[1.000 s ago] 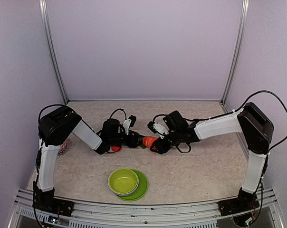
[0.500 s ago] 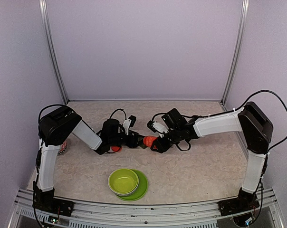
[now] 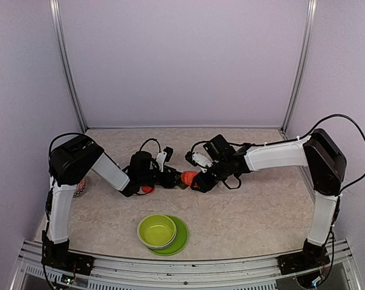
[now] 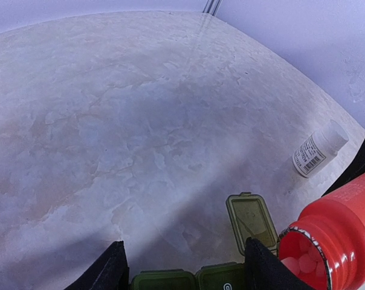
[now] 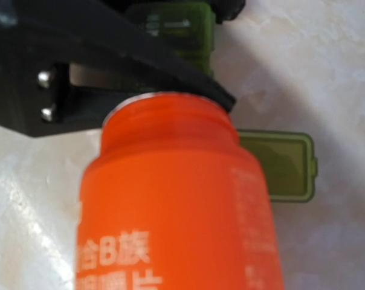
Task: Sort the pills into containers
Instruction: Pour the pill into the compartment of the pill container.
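Left pincer (image 4: 185, 273) pinches the containers (image 4: 222, 276) by the sides, middle of the table (image 4: 110, 121), one lid (image 4: 250, 219) flipped open. Right pincer (image 3: 199, 180) clamps the orange-red bottle (image 4: 339, 226), tilted, mouth just beside that lid, white pills (image 4: 300, 258) inside.

The containers (image 4: 170, 281) run off the bottom edge, apparently mostly closed.

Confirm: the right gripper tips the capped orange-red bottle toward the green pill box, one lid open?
Not capped. The left wrist view shows the orange-red bottle open-mouthed, pills inside. The right gripper does tip it toward the green pill box, one lid open.
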### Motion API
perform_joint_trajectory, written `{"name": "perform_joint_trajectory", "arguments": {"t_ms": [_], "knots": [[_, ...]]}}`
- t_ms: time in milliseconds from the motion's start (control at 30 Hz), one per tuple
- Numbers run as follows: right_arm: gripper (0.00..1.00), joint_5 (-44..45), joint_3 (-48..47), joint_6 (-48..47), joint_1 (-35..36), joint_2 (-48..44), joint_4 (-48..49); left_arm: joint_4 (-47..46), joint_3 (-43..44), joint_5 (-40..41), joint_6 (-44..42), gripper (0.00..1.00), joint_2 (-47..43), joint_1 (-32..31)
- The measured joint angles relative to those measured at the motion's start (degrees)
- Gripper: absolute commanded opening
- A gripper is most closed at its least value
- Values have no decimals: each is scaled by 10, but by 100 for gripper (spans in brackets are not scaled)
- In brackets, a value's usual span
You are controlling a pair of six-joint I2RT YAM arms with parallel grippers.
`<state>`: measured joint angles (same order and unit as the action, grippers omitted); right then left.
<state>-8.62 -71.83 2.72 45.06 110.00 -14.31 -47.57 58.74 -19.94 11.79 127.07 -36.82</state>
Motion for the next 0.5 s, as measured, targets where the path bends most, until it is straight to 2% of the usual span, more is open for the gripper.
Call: {"name": "perform_joint_trajectory", "arguments": {"t_ms": [500], "knots": [[43,4,-23,-2,6,8,-36,0,0,0,0,64,0,0]]}}
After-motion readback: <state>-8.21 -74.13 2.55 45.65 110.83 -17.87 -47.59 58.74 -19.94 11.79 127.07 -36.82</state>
